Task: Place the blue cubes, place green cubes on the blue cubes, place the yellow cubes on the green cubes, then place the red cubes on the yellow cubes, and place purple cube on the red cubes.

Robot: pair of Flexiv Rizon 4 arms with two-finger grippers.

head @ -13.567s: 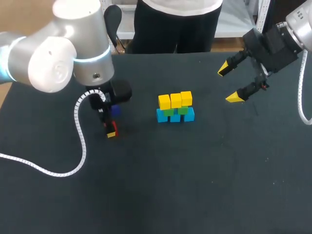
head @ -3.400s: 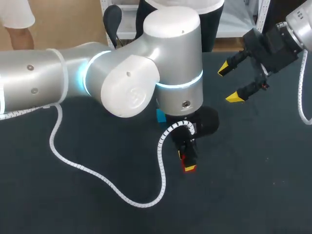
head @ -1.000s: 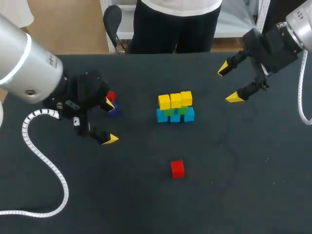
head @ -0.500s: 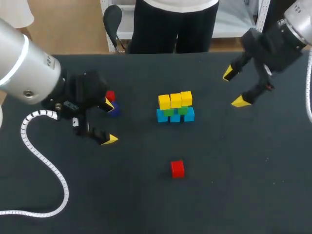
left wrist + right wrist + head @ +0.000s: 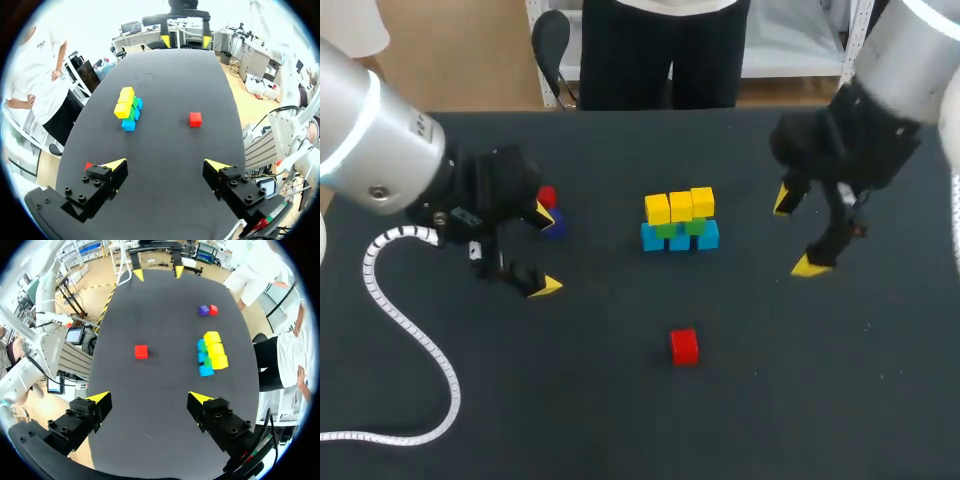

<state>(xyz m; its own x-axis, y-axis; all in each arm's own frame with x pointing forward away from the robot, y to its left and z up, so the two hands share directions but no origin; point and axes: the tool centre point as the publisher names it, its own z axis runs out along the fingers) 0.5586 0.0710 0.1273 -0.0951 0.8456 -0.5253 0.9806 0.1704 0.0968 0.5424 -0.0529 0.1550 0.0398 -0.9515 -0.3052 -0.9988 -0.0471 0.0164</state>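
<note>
Near the table's [image 5: 620, 420] middle, a low stack [image 5: 680, 222]: blue cubes [image 5: 680, 241] at the bottom, green cubes [image 5: 695, 226] on them, yellow cubes [image 5: 681, 205] on top in a row of three. No red on the yellow row yet.

In front of the stack, toward the table's near edge and well apart from it, one red cube [image 5: 684, 346] lying alone. Toward the left edge, a second red cube [image 5: 547, 196] just beside the purple cube [image 5: 555, 226], seemingly touching it.

Left gripper [image 5: 544, 250]: close by that pair, spread wide, nothing held. Right gripper [image 5: 794, 232]: between the stack and the right edge, likewise spread wide and empty, yellow tips pointing down at bare table.

Judged from this: three lower layers done, red layer in hand. Probably next, a pick of the lone red cube, within reach of either arm. Called for: a descent straight over it with one tip on either side, a square close on two flat faces, a clean lift, then a gentle set-down on the yellow row. Care needed at the placing, any sideways nudge likely to shift the loose yellow cubes. Purple cube last.
</note>
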